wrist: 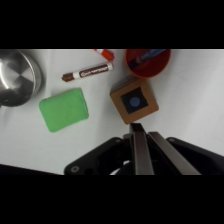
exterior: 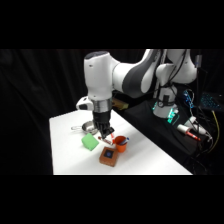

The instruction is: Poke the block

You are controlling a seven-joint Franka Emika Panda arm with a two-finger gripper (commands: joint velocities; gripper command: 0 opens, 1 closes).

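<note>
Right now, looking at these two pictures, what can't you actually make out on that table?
- Marker, wrist view: the label's writing is too small to read.
- Metal bowl, wrist view: cut off by the left edge; in the side view the gripper partly hides it.
- Orange cup, wrist view: its far rim is cut off, so its contents are unclear.
- Block: whether the fingertips touch it cannot be told in either view.

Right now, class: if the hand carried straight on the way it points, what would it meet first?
Most likely the orange-brown block with the blue square on top. In the wrist view the hand has its fingers close together, pointing at the block's near edge. How much height remains is unclear.
</note>
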